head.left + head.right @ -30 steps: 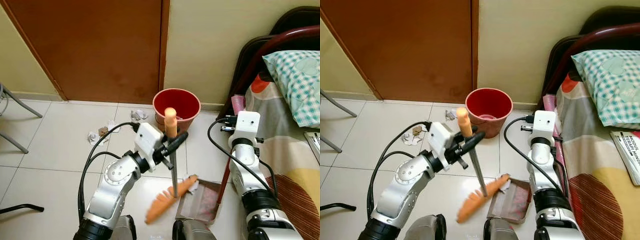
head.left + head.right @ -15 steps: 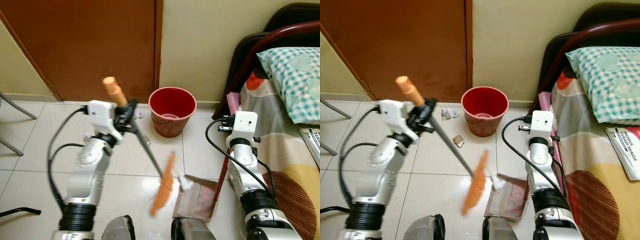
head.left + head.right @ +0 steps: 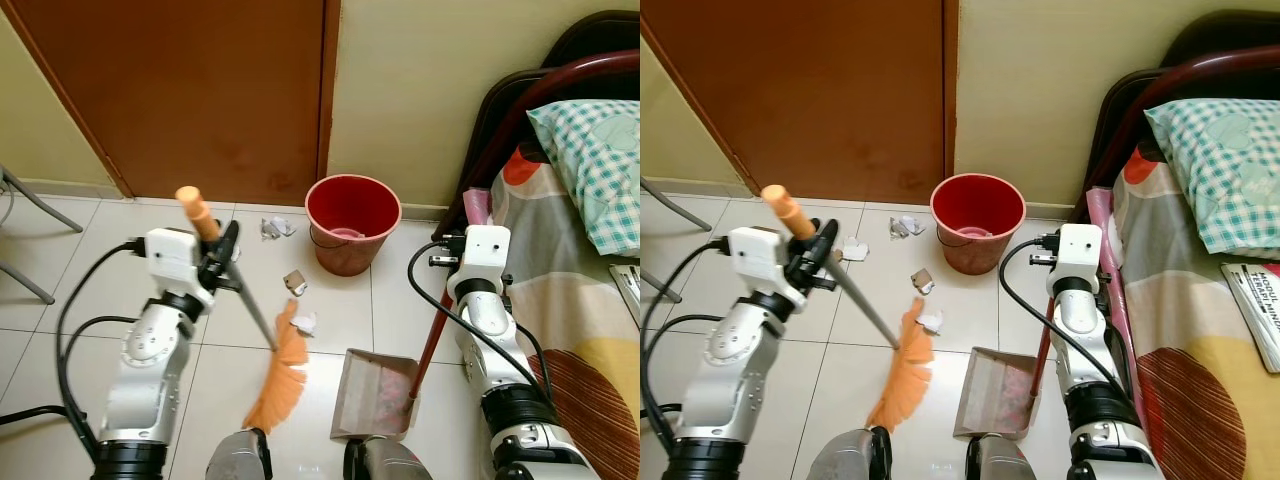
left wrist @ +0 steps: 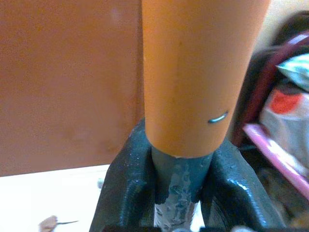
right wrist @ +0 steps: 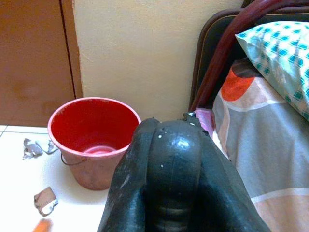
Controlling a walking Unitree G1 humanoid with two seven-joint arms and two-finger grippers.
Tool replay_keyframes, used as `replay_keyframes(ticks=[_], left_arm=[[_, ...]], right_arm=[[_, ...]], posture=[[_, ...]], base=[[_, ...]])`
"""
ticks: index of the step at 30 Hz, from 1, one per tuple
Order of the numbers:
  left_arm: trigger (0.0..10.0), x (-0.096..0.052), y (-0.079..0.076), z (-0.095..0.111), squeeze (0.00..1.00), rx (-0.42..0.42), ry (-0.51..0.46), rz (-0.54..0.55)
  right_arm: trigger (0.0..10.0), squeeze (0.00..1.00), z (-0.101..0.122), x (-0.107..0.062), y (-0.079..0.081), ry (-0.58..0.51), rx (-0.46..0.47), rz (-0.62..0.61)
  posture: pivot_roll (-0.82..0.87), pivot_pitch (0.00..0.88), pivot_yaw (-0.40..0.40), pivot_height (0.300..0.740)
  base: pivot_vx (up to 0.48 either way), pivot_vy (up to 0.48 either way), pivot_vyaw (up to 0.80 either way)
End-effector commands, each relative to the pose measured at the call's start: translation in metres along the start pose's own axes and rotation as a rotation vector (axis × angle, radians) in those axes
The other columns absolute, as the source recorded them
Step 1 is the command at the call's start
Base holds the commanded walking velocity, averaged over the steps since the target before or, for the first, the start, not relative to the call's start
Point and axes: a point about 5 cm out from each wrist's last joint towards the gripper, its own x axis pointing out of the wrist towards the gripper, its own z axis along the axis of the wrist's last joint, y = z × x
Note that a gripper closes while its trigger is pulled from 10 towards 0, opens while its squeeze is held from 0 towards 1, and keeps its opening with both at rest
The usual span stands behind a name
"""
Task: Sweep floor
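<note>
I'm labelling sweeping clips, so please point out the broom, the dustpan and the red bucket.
broom (image 3: 277, 383): left eye view, on the orange bristles.
dustpan (image 3: 365, 392): left eye view, on the flat pan floor.
red bucket (image 3: 977, 250): right eye view, on the outer front wall.

A home bedroom: bed (image 3: 575, 290) with pillow (image 3: 590, 165), wooden door (image 3: 190, 95)

We see the left gripper (image 4: 181, 188) clamped on the broom (image 4: 200, 72), one dark finger (image 4: 126, 188) at each side of the grey shaft just below the orange grip. The grip runs up to twelve o'clock. At nine o'clock is a brown door (image 4: 67, 82); at seven, a scrap (image 4: 48, 222) on pale floor (image 4: 67, 193). At three o'clock, blurred, a bed (image 4: 285, 111).
</note>
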Motion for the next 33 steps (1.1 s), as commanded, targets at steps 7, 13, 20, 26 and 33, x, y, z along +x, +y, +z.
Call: replay_keyframes(ticks=[7,13,20,26,33], left_arm=[[10.0,0.001,-0.049,-0.010,0.00,-0.073,0.094,-0.324],[10.0,0.002,-0.063,0.002,0.00,-0.159,0.069,-0.396],[10.0,0.014,-0.058,0.024,0.00,-0.274,-0.035,-0.288],[10.0,0.024,-0.014,0.034,0.00,-0.300,-0.114,0.002],[10.0,0.023,0.015,0.045,0.00,-0.291,-0.162,0.134]], right_arm=[[10.0,0.00,0.000,0.001,-0.020,-0.001,-0.096,-0.140],[10.0,0.00,0.001,0.002,-0.020,0.002,-0.104,-0.172],[10.0,0.00,0.003,0.004,-0.003,0.000,-0.046,-0.122],[10.0,0.00,0.002,0.004,0.007,0.016,0.003,-0.070],[10.0,0.00,-0.003,0.003,0.012,0.054,0.037,-0.028]], posture=[[0.02,0.150,-0.016,0.740],[0.02,0.151,-0.014,0.740],[0.02,0.151,-0.014,0.740],[0.03,0.159,-0.017,0.740],[0.03,0.165,-0.019,0.740]], base=[[0.000,0.000,0.00],[0.000,0.000,0.00],[0.000,0.000,0.00],[0.000,0.000,0.00],[0.000,0.000,0.00]])
